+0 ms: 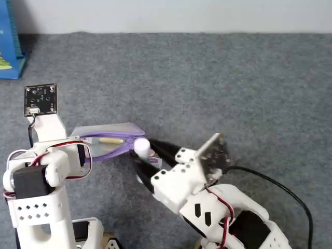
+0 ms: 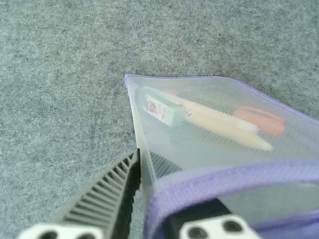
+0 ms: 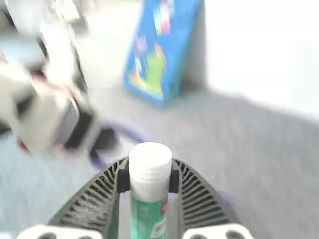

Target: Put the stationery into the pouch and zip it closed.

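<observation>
A translucent pouch [image 1: 115,130] with purple edging hangs off the grey carpet, tilted. My left gripper [image 1: 85,150] is shut on its purple zipper edge [image 2: 224,174]. Through the pouch wall [image 2: 214,144] I see a yellow pen [image 2: 224,127], an orange item [image 2: 259,119] and a small white-and-green piece [image 2: 159,107]. My right gripper [image 3: 149,172] is shut on a glue stick [image 3: 148,199] with a white cap and green label. In the high view the glue stick's cap [image 1: 141,147] is right at the pouch's near end, by the right gripper [image 1: 148,156].
A blue box [image 1: 9,46] stands at the far left against the wall, also in the right wrist view [image 3: 162,55]. Grey carpet [image 1: 218,83] stretches open behind and to the right of the arms. A black cable [image 1: 280,189] trails from the right arm.
</observation>
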